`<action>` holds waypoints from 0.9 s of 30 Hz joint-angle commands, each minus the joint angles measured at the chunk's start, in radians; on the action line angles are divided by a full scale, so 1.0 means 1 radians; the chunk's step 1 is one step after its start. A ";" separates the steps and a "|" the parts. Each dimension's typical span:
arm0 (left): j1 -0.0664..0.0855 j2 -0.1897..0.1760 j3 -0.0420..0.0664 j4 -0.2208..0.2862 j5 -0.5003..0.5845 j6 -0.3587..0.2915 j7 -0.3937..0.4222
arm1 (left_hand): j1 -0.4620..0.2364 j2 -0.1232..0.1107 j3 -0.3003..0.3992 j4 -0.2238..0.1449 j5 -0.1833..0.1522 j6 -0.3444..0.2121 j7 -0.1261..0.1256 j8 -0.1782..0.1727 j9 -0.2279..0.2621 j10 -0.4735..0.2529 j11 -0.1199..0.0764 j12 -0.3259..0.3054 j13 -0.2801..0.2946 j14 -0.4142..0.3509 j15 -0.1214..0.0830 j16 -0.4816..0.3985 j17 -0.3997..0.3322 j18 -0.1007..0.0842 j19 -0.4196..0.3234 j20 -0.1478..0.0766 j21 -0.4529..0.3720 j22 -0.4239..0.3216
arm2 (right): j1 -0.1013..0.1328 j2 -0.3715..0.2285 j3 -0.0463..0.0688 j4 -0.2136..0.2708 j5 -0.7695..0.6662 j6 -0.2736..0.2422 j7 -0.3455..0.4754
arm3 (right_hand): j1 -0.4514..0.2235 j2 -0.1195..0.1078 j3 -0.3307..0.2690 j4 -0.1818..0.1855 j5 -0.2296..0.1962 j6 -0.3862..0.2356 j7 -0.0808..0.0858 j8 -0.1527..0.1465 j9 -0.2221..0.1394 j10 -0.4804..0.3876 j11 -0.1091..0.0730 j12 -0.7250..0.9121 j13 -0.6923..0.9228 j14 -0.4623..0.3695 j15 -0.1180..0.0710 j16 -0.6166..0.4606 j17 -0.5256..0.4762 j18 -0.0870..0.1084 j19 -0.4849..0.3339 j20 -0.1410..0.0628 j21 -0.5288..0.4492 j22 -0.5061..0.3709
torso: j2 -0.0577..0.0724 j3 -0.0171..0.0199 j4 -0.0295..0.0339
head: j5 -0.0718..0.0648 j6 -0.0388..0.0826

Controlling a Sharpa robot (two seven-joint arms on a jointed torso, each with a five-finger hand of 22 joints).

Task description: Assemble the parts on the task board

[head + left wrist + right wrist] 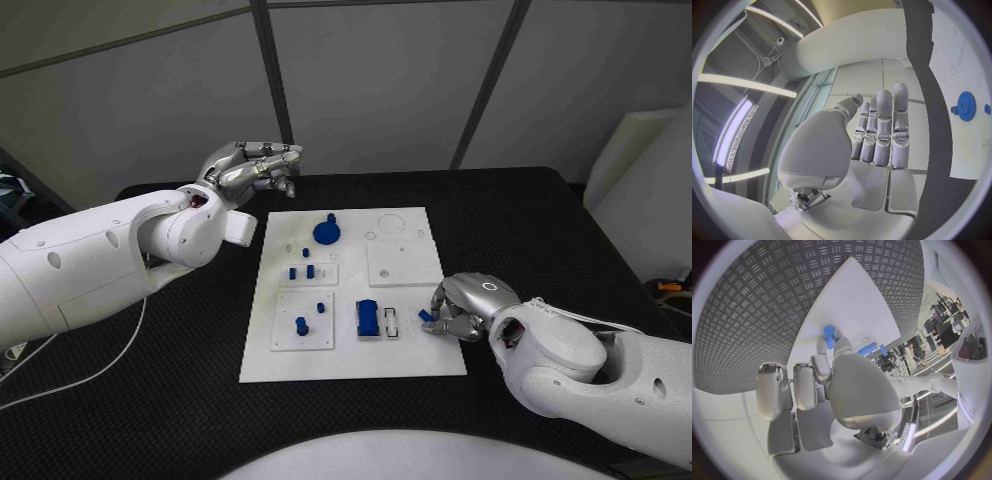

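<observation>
The white task board point(353, 350) lies in the middle of the black table. On it stand a blue gear point(327, 232), a few small blue pegs point(302, 272), another peg point(302, 325) and a blue block point(368, 318) in a slot. My right hand point(464, 305) rests at the board's right edge and pinches a small blue part point(428, 316) between thumb and a finger; the part point(829, 333) sits just above the board point(856, 302). My left hand point(257, 166) is raised off the board's back left corner, fingers point(882, 130) extended, holding nothing. The gear point(965, 105) lies to the right of that hand.
A white foam panel point(637, 175) leans at the table's right side. A thin cable point(87, 370) runs over the table's front left edge. Bare black table surrounds the board on all sides.
</observation>
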 commanded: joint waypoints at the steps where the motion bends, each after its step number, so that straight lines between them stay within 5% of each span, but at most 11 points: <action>1: 0.001 -0.001 0.000 0.002 0.002 0.010 0.001 | 0.003 0.009 -0.002 0.001 -0.001 -0.009 -0.001 -0.005 -0.001 -0.005 -0.001 0.006 0.001 -0.004 0.006 -0.003 -0.002 0.003 0.003 0.003 -0.007 -0.002 | -0.017 -0.008 -0.015 -0.008 0.027 0.069 -0.042 | 0.049 0.038 0.034 -0.003 -0.022 0.007 -0.001 0.003 -0.232 -0.001 -0.010 -0.008 0.002 0.048 -0.009 -0.006 0.002 -0.007 0.016 -0.009 -0.002 0.167 | -0.002 0.0002 -0.0025 | 0.002 -0.001; 10: 0.001 0.002 0.000 0.003 0.002 0.009 0.001 | 0.003 0.009 -0.002 0.001 -0.001 -0.009 -0.001 -0.005 -0.001 -0.005 -0.001 0.006 0.001 -0.004 0.006 -0.003 -0.002 0.003 0.003 0.003 -0.007 -0.002 | -0.016 -0.033 -0.014 0.033 0.167 -0.054 -0.052 | 0.047 0.037 0.123 -0.003 0.013 0.008 -0.002 -0.004 -0.240 -0.003 -0.010 -0.019 -0.003 0.048 -0.011 -0.007 0.002 -0.007 0.017 -0.011 -0.002 0.168 | 0.000 -0.0010 -0.0002 | 0.000 0.009; 18: 0.001 0.001 0.000 0.004 0.002 0.008 0.001 | 0.003 0.009 -0.002 0.001 -0.001 -0.009 -0.001 -0.005 -0.001 -0.005 -0.001 0.006 0.001 -0.004 0.006 -0.003 -0.002 0.003 0.003 0.003 -0.007 -0.002 | -0.013 -0.048 -0.009 0.074 0.255 -0.187 -0.050 | -0.007 -0.036 0.268 0.008 0.037 0.010 0.002 -0.010 -0.249 0.003 -0.009 -0.015 0.002 0.050 -0.009 -0.005 0.008 -0.008 0.021 -0.009 0.001 0.172 | 0.001 -0.0010 0.0003 | 0.006 0.011; 27: 0.001 -0.001 0.000 0.006 0.002 0.008 0.001 | 0.003 0.009 -0.002 0.001 -0.001 -0.009 -0.001 -0.005 -0.001 -0.005 -0.001 0.006 0.001 -0.004 0.006 -0.003 -0.002 0.003 0.003 0.003 -0.007 -0.002 | -0.011 -0.034 0.004 0.088 0.297 -0.256 -0.033 | -0.055 -0.075 0.339 0.017 0.027 0.018 -0.001 -0.006 -0.248 0.010 -0.008 -0.007 0.008 0.052 -0.009 -0.001 0.017 -0.010 0.026 -0.009 0.006 0.178 | 0.001 -0.0004 -0.0011 | 0.011 0.010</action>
